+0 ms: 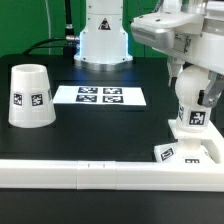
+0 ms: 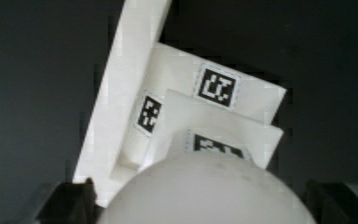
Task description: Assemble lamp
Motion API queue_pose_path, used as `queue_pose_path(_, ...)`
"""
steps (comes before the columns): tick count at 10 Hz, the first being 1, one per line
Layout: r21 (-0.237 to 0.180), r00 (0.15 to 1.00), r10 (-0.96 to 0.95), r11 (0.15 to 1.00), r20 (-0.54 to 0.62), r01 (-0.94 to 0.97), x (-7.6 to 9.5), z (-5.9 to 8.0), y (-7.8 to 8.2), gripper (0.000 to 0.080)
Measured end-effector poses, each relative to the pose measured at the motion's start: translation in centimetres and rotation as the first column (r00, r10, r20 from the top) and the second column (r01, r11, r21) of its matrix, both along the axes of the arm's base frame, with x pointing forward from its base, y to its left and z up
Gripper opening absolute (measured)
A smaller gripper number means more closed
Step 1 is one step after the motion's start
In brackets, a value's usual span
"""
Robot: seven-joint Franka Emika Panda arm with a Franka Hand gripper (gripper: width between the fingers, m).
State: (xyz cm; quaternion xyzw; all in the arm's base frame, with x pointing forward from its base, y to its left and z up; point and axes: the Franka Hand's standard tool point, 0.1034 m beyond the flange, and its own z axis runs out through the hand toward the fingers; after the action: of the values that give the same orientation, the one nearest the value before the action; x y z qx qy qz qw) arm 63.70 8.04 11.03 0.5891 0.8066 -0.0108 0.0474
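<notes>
My gripper (image 1: 197, 97) is at the exterior view's right, shut on the white bulb (image 1: 194, 116), which stands upright with its tagged stem down on the flat square base (image 1: 188, 152). Whether the stem is seated in the base is not visible. In the wrist view the bulb's round head (image 2: 202, 185) fills the space between my dark fingers (image 2: 66, 203), and the tagged base (image 2: 176, 80) lies below it. The tapered cup-shaped shade (image 1: 30, 97) stands mouth down at the exterior view's far left, apart from the gripper.
The long white rail (image 1: 90, 176) runs along the table's front edge, with the base resting against it; it also shows in the wrist view (image 2: 126, 90). The marker board (image 1: 100, 96) lies at mid-table. The arm's pedestal (image 1: 103, 42) stands behind it.
</notes>
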Motion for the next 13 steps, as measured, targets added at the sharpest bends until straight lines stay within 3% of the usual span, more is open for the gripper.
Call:
queue_pose_path(3,0.004,0.999,-0.042,0.999,0.002,0.042,0.0,0.01,-0.09,0.0571)
queue_pose_path(6,0.03,0.952,-0.305,0.952,-0.002,0.305,-0.3,-0.02,-0.35,0.0573)
queue_pose_path(9,0.044,0.788,-0.614,0.787,-0.03,0.615,-0.49,-0.03,-0.06,0.0574)
queue_pose_path(13,0.05,0.615,-0.788,0.613,-0.027,0.788,-0.49,0.04,0.16,0.0574)
